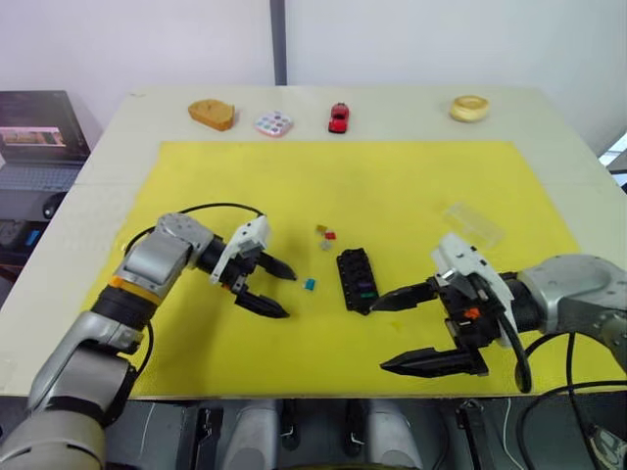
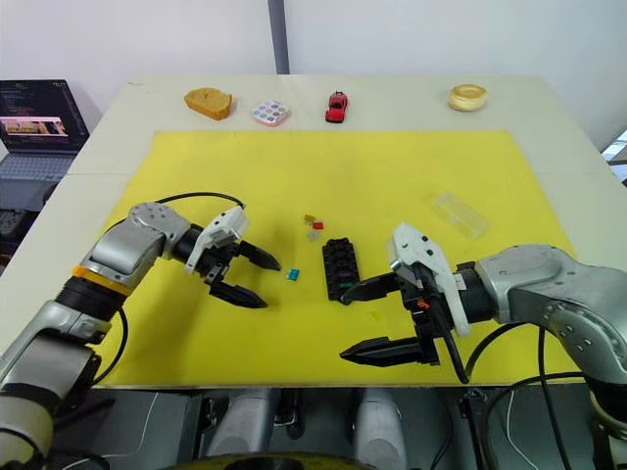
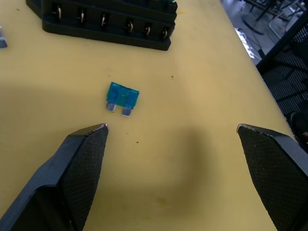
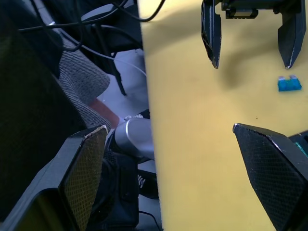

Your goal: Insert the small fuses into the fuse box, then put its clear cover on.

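The black fuse box [image 1: 356,279] lies mid-mat, with a purple and a green fuse seated at its near end. A teal-blue fuse [image 1: 310,284] lies flat on the mat just left of it. My left gripper [image 1: 287,294] is open, its fingertips a short way from the teal-blue fuse [image 3: 122,96] and not touching it. A tan-yellow, a red [image 1: 330,235] and a grey fuse lie together beyond the box. My right gripper [image 1: 379,336] is open and empty, near the box's front right corner. The clear cover [image 1: 472,223] rests on the mat to the right.
A yellow mat [image 1: 392,176] covers most of the table. Along the far edge stand a tan wooden piece [image 1: 212,114], a pastel-dotted palette [image 1: 274,123], a red toy car [image 1: 339,117] and a yellow ring [image 1: 469,108]. A laptop [image 2: 34,127] sits off the table's left side.
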Motion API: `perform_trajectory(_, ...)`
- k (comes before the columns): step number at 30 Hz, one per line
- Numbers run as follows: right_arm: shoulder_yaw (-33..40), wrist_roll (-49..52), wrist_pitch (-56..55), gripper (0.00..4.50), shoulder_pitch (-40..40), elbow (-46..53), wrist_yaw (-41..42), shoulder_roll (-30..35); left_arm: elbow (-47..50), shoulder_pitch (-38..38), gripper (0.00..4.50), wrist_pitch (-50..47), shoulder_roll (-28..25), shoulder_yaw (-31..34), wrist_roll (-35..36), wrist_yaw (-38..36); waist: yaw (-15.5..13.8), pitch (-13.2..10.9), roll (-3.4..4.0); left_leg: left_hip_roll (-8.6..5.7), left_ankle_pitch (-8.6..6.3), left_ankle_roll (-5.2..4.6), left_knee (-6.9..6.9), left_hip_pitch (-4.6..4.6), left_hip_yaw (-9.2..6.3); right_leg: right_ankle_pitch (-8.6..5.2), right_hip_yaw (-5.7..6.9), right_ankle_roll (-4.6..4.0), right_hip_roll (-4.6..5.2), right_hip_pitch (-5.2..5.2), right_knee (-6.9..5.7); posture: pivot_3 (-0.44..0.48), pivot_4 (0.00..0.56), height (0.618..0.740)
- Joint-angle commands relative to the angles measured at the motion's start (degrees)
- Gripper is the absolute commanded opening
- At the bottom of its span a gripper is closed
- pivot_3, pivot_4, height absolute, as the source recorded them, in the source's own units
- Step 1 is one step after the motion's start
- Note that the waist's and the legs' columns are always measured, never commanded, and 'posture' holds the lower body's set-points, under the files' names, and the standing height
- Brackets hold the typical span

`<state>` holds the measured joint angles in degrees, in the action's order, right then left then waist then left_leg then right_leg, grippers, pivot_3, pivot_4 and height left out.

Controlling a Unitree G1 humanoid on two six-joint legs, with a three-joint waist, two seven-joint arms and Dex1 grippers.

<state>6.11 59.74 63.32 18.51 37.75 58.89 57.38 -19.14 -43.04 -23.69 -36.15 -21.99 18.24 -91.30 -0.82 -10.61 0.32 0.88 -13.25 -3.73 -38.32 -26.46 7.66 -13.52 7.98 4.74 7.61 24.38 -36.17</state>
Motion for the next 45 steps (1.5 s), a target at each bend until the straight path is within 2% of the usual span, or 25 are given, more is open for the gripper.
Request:
perform_trajectory(1, 1.5, 1.6, -1.2, 4.42, -0.1, 1.5, -1.6, -0.3, -3.9, -2.3, 4.50, 2.8, 1.7, 0.3, -2.3, -0.4, -0.1, 0.0, -0.01, 0.00, 0.00, 0.00, -0.01, 0.00, 0.00, 0.00, 0.01, 0.00, 0.00, -0.01, 0.00, 0.000, 0.150, 0.740)
perform_trajectory(6, 0.6, 1.1, -2.3, 4.42, -0.5, 1.4, -3.2, -0.8, -7.1, -4.2, 4.50, 2.2, 6.1, -0.7, -3.1, -1.2, -0.3, 0.0, -0.03, -0.02, 0.00, -0.04, -0.04, 0.01, 0.00, 0.01, 0.03, 0.02, 0.00, -0.05, 0.00, 0.000, 0.150, 0.740)
perform_trajectory(10, 0.2, 1.9, -2.1, 4.42, 0.0, 1.5, -4.6, -1.0, -6.5, -3.8, 4.50, 2.5, 7.2, -2.8, -3.3, -1.2, -0.7, 0.0, -0.04, -0.02, -0.03, -0.10, -0.10, 0.00, 0.00, 0.02, 0.03, 0.04, -0.01, -0.07, -0.01, 0.000, 0.150, 0.740)
perform_trajectory(13, -0.1, 2.6, -1.8, 4.42, 0.6, 1.4, -5.9, -1.2, -4.1, -3.0, 4.50, 0.4, 7.4, -4.7, -2.1, -1.2, -1.0, 0.0, -0.04, -0.02, -0.04, -0.12, -0.13, 0.00, 0.00, 0.02, 0.03, 0.05, -0.01, -0.08, -0.02, 0.000, 0.150, 0.740)
perform_trajectory(20, -0.4, 2.8, -2.5, 4.42, 0.9, 0.8, -7.5, -1.1, 2.1, 0.5, 4.50, -7.1, 3.8, -9.1, -0.3, -1.2, -1.1, 0.0, -0.01, 0.03, -0.30, -0.52, -0.54, -0.02, 0.00, 0.02, 0.02, 0.05, -0.03, -0.24, -0.03, 0.000, 0.150, 0.740)
perform_trajectory(22, -0.5, 2.4, -2.9, 4.42, 0.5, 0.6, -7.5, -1.2, 2.9, 1.4, 4.50, -10.0, 3.9, -8.4, 0.3, -1.2, -0.9, 0.1, 0.00, 0.04, -0.47, -0.78, -0.60, -0.02, 0.00, 0.01, 0.01, 0.05, -0.02, -0.27, -0.02, 0.000, 0.150, 0.740)
perform_trajectory(30, -1.4, 0.1, -4.9, 4.42, -0.6, 0.1, -7.2, -1.2, 2.4, 2.9, 4.50, -21.8, 6.2, -3.8, 3.4, 0.4, -0.4, 0.1, -0.01, 0.03, -0.48, -0.78, -0.71, -0.01, 0.00, 0.00, 0.02, 0.08, -0.02, -0.35, -0.02, 0.000, 0.150, 0.740)
perform_trajectory(35, -2.0, -1.0, -5.8, 4.42, -0.3, -0.5, -7.1, -1.3, 3.8, 5.1, 4.50, -23.7, 5.8, -4.0, 3.3, 1.3, 0.2, 0.2, 0.01, 0.03, -0.41, -0.65, -0.72, 0.01, 0.01, -0.01, 0.02, 0.11, -0.01, -0.38, -0.02, 0.000, 0.150, 0.740)
perform_trajectory(36, -2.2, -1.3, -6.0, 4.50, -0.1, -0.6, -7.2, -1.4, 3.3, 5.5, 3.97, -24.0, 6.2, -3.8, 3.3, 1.9, 0.2, 0.2, 0.01, 0.03, -0.41, -0.65, -0.72, 0.02, 0.01, -0.01, 0.02, 0.11, -0.01, -0.38, -0.02, 0.000, 0.150, 0.740)
perform_trajectory(37, -2.4, -1.5, -6.2, 4.50, 0.0, -0.7, -7.2, -1.4, 2.9, 5.9, 3.73, -24.4, 6.4, -3.8, 3.2, 2.4, 0.2, 0.2, 0.02, 0.03, -0.41, -0.65, -0.72, 0.02, 0.01, -0.02, 0.02, 0.12, -0.01, -0.38, -0.02, 0.000, 0.150, 0.740)
perform_trajectory(38, -2.4, -1.7, -6.3, 4.50, 0.0, -0.8, -7.1, -1.5, 2.6, 6.2, 3.27, -24.8, 6.6, -3.7, 3.2, 3.0, 0.2, 0.2, 0.02, 0.03, -0.42, -0.65, -0.72, 0.02, 0.01, -0.01, 0.01, 0.12, -0.01, -0.38, -0.02, 0.000, 0.150, 0.740)
perform_trajectory(44, -2.3, -2.4, -7.0, 4.50, -0.7, -0.9, -7.1, -1.4, 1.8, 8.8, 0.21, -25.4, 8.6, -1.7, 3.5, 6.8, 0.2, 0.2, 0.06, 0.03, -0.42, -0.65, -0.71, 0.02, 0.02, -0.02, 0.01, 0.13, 0.00, -0.37, -0.01, 0.000, 0.150, 0.740)
perform_trajectory(45, -2.2, -2.5, -7.2, 4.50, -1.0, -0.8, -7.0, -1.3, 1.7, 9.2, 0.10, -25.5, 9.0, -1.2, 3.5, 7.6, 0.2, 0.3, 0.10, 0.03, -0.42, -0.64, -0.72, 0.03, 0.02, -0.02, 0.01, 0.12, 0.01, -0.38, -0.01, 0.000, 0.150, 0.740)
